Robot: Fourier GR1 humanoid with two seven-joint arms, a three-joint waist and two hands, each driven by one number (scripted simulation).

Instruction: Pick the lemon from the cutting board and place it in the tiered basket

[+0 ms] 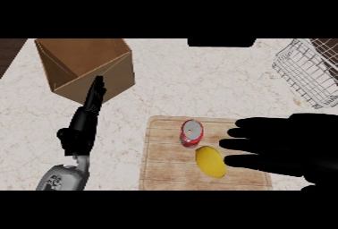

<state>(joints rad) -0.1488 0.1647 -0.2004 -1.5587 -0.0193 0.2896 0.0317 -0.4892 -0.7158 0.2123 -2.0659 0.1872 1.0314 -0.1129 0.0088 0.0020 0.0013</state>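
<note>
1. Reaching from lower right, your right hand (290, 147) hovers beside the lemon (210, 162) on the cutting board (165, 170); fingers (241, 133) straight, holding nothing.
2. Centre over the lemon before closing, avoiding the red can (192, 133).
3. Target: tiered basket (307, 74), upper right.

An open cardboard box (89, 67) stands at the upper left of the pale marbled counter (198, 80), its brown flaps raised and its inside in shadow. A red can (192, 133) stands upright nearer the middle — silver end turned up toward the view. A strip of dark wood (10, 51) shows at the counter's far left edge — nothing rests on it.
</note>
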